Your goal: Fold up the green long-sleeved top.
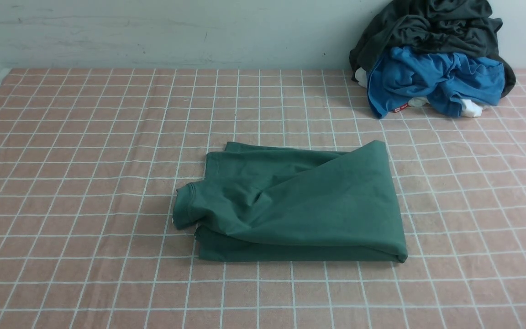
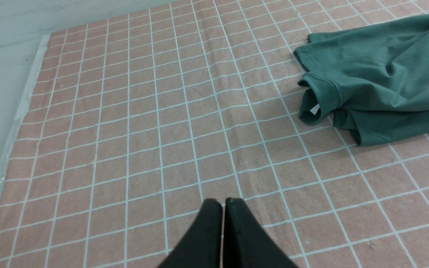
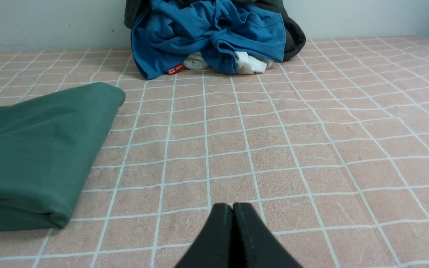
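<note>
Presently, findings as follows.
Surface: a counter covered in pink towelling cloth with a white grid (image 1: 85, 183) is carrying everything in view, backed by a pale wall.
Task garment: the plain dark green jersey long-sleeved top (image 1: 299, 205) is lying near the middle of the counter, folded into a compact, roughly rectangular bundle of several layers.
Neck: the ribbed round collar (image 1: 184, 205) is sticking out at the bundle's left edge; the left wrist view is showing a small white tag (image 2: 315, 109) inside it.
Top layer: one flap is lying diagonally across the bundle, rising to a point at the far right corner.
Other laundry: a crumpled bright blue garment (image 1: 432, 80) is sitting at the far right by the wall, under a dark grey garment (image 1: 427, 25), well apart from the green top.
Left jaws (image 2: 223, 203): pressed together, grasping nothing, hovering over bare cloth, apart from the collar.
Right jaws (image 3: 233, 206): clenched, empty, hovering near the top's right folded edge, not touching.
</note>
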`<action>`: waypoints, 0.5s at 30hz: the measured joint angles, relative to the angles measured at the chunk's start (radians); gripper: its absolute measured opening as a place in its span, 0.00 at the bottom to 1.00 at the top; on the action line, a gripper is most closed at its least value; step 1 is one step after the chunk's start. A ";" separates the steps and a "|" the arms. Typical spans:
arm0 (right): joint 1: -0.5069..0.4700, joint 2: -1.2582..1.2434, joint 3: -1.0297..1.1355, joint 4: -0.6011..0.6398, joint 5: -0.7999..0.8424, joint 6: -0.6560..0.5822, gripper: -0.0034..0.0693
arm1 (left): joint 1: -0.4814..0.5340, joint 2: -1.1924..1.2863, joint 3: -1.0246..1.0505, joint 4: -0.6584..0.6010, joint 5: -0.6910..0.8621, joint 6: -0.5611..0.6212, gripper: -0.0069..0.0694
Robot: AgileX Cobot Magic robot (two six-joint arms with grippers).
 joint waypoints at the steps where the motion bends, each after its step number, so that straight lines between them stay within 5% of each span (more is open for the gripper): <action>1: 0.000 0.000 0.000 0.000 0.000 0.000 0.03 | 0.000 0.000 0.000 0.000 0.000 0.000 0.09; 15: 0.000 0.000 0.000 0.000 0.000 0.000 0.03 | 0.003 -0.024 0.077 0.000 -0.064 0.000 0.09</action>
